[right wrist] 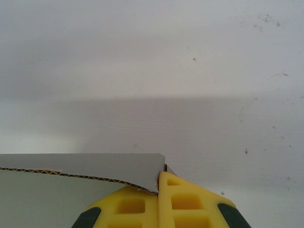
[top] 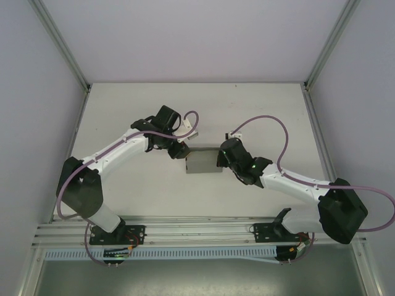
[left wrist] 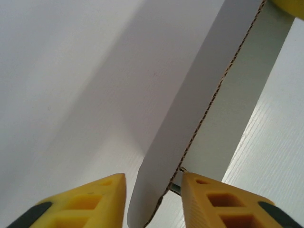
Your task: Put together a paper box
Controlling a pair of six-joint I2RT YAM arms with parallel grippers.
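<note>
- The small, shallow paper box (top: 202, 163) of thin grey corrugated cardboard is held up above about the middle of the white table (top: 154, 111), well away from every edge, between the two arms.
- It is likely very light and will probably shift or tilt at a slight push, so one side should stay anchored while the other is worked.
- The panels look stiff across their faces but will bend at the scored folds. Squeezing a raw edge hard could crush the fluting.
- The best holds are probably flaps and corners close to a fold, not the middle of a wall.
- The black and yellow right gripper (right wrist: 159, 199) has its jaws pressed together on a corner of the box's wall.
- The black and yellow left gripper (left wrist: 154, 202) stands partly spread, with an upright grey flap (left wrist: 190, 109) between its fingers (left wrist: 213, 202). The flap's raw edge touches one finger, and I cannot tell whether it is clamped.
- The top view shows the folded box and both arms meeting at its left and right ends, but it hides the fingertips.
- The wrist views show the contact and the corrugated edges, but not the box's overall shape.
</note>
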